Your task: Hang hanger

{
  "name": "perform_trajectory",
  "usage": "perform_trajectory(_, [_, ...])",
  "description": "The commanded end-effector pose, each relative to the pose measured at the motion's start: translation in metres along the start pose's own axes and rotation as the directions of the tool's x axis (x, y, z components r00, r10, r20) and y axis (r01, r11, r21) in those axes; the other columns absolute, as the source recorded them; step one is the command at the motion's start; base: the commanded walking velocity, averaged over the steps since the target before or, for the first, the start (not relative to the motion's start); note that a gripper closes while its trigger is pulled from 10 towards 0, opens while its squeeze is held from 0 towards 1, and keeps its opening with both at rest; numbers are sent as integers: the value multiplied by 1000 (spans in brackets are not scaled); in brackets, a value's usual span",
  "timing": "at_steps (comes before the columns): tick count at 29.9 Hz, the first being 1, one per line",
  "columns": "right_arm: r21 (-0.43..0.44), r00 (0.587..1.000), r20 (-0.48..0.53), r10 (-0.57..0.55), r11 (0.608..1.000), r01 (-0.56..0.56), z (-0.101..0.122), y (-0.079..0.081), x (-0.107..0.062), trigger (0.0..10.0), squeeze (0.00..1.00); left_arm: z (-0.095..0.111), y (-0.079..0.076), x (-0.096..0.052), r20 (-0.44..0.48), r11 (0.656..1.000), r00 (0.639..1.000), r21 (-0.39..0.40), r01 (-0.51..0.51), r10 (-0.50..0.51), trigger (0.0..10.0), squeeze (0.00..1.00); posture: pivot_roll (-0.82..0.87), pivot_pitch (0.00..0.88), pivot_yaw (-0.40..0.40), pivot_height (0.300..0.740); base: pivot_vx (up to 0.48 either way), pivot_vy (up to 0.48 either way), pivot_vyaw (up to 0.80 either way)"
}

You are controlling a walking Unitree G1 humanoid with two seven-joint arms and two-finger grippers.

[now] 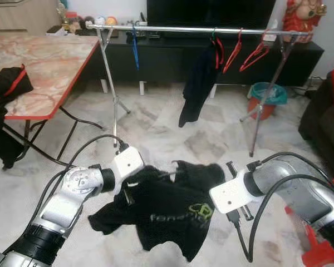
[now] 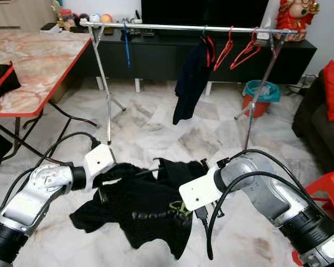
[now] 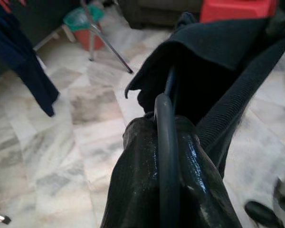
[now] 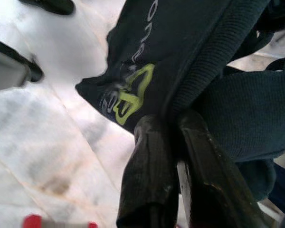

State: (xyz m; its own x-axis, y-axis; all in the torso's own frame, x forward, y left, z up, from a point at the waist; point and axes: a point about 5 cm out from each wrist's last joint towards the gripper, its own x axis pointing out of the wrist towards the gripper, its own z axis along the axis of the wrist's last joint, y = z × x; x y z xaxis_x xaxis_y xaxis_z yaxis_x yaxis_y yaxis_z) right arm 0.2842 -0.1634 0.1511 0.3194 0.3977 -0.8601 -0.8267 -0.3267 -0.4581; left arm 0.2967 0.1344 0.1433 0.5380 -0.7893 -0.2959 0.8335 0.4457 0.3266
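The two grippers hold a black T-shirt (image 1: 167, 214) between them, above the marble floor (image 1: 156, 128). The shirt hangs spread out, with green and grey print on its front.

The left gripper (image 3: 164, 142) has its fingers (image 3: 133, 180) closed narrow on a thin dark hanger (image 3: 164, 156) wire, which goes up into the fabric of the shirt. So the hanger is in the left gripper, mostly hidden inside the shirt, and well apart from the rail.

The right gripper (image 4: 173, 137) pinches the ribbed collar edge of the shirt; its fingers (image 4: 147, 175) are pressed together on the cloth.

Farther ahead stands a metal clothes rail (image 1: 200, 29) on crossed legs. On it hang a dark garment (image 1: 197, 83), some red hangers (image 1: 242, 53) and one blue hanger (image 1: 134, 47). At the robot's left is a counter (image 1: 39, 67) with a red edge and marble pattern, and a black cloth (image 1: 8, 86) lies over its corner. A teal bin (image 1: 267, 94) stands behind the rail's right legs.
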Motion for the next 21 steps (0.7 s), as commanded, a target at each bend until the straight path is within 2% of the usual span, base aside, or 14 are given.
perform_trajectory(1, [45, 999, -28, -24, 999, 25, -5, 5, 0, 0, 0, 6, 17, -8, 38, 994, 994, -3, -107, 107, 10000, 0, -109, 0, -34, 740, 0, 0, 0])
perform_trajectory(3, [101, 998, -3, -60, 993, 60, -4, 9, 3, 0, 0, 5, 13, -5, 42, 996, 995, -2, -90, 90, 10000, 0, -112, 0, -33, 740, 0, 0, 0])
perform_trajectory(7, [150, 989, 3, -150, 978, 148, -2, 9, 8, 0, 0, 5, 4, -1, 54, 1000, 998, -15, -28, 29, 10000, 0, -124, 0, -32, 740, 0, 0, 0])
perform_trajectory(10, [192, 983, 77, -167, 970, 150, 12, 10, 15, 0, 0, 7, 4, 1, 60, 1000, 998, -13, -25, 26, 10000, 0, -119, 0, -33, 740, 0, 0, 0])
perform_trajectory(12, [197, 979, 111, -173, 969, 149, 18, 11, 19, 3882, 0, 8, 4, 2, 63, 1000, 998, -16, -15, 16, 10000, 0, -120, 0, -34, 740, 0, 0, 0])
perform_trajectory(13, [207, 976, 121, -183, 966, 156, 21, 10, 20, 10000, 0, 8, 3, 2, 66, 1000, 998, -14, -7, 8, 10000, 0, -120, 0, -34, 740, 0, 0, 0])
perform_trajectory(15, [223, 969, 130, -208, 959, 176, 23, 7, 23, 10000, 0, 9, 2, 2, 68, 1000, 998, -14, 8, -8, 10000, 0, -117, 0, -34, 740, 0, 0, 0])
perform_trajectory(16, [252, 962, 140, -236, 948, 195, 24, 3, 24, 10000, 196, 9, 1, 2, 66, 1000, 998, -10, 22, -21, 10000, 0, -117, 0, -34, 740, 0, 0, 0])
perform_trajectory(17, [262, 960, 145, -240, 945, 197, 24, 2, 24, 10000, 196, 9, 1, 2, 66, 1000, 998, -9, 24, -23, 10000, 0, -117, 0, -34, 740, 0, 0, 0])
perform_trajectory(18, [278, 960, 155, -233, 943, 185, 25, 2, 24, 10000, 1000, 9, 1, 3, 66, 1000, 998, -10, 24, -23, 10000, 0, -115, 0, -36, 740, 0, 0, 0])
perform_trajectory(21, [268, 962, 183, -201, 952, 148, 28, 4, 22, 10000, 1000, 8, 1, 3, 61, 1000, 998, -10, 28, -28, 10000, 0, -113, 0, -39, 740, 0, 0, 0])
